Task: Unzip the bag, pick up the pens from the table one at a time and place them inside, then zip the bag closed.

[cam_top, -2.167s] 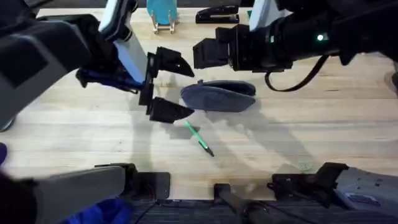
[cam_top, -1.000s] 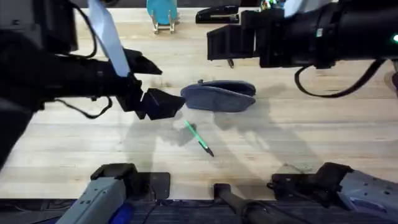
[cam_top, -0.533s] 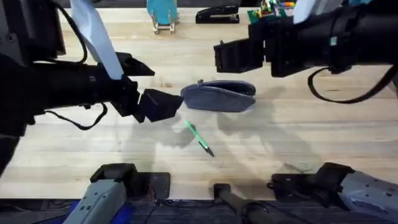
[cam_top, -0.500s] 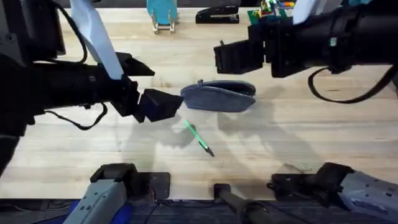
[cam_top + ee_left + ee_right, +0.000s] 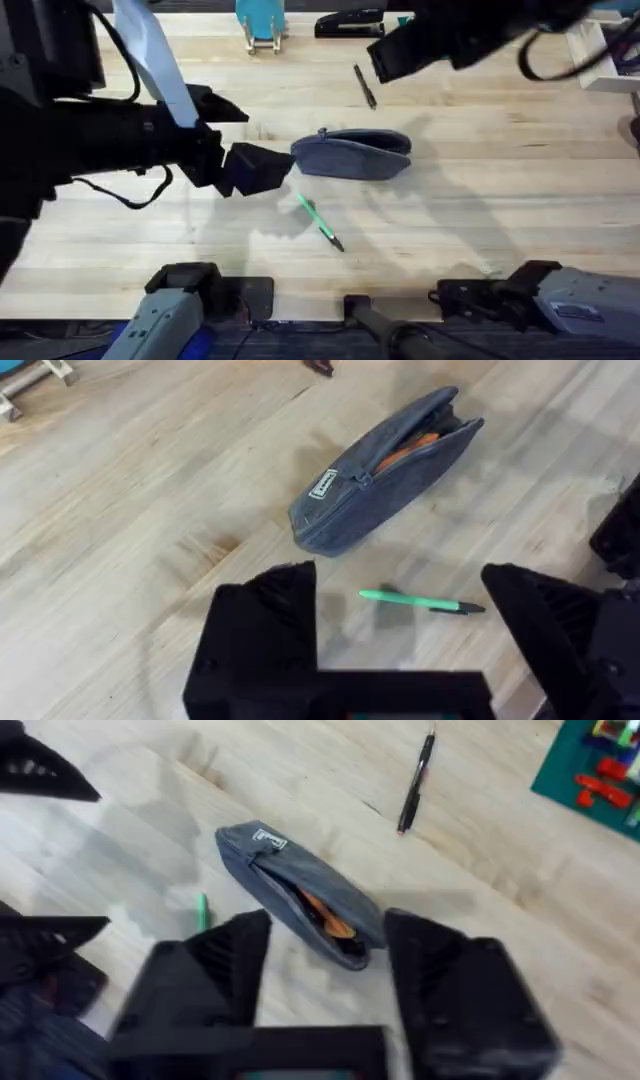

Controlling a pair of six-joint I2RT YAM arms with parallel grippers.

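The blue-grey pencil pouch [image 5: 351, 155] is laid partly unzipped on the wooden surface [image 5: 500, 210], just beside the spread, empty left claw [image 5: 233, 135]. The green pen [image 5: 320, 222] is nearer the bases, the black pen [image 5: 364, 86] beyond. The right claw [image 5: 325, 955] is spread above.

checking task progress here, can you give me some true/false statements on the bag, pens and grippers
1. The bag is partly unzipped, with an orange object showing inside. True.
2. The green pen is inside the bag. False: it lies on the table beside the bag.
3. The black pen lies on the table, apart from the bag. True.
4. The left gripper holds the green pen. False: it is open and empty.
5. The right gripper is open. True.
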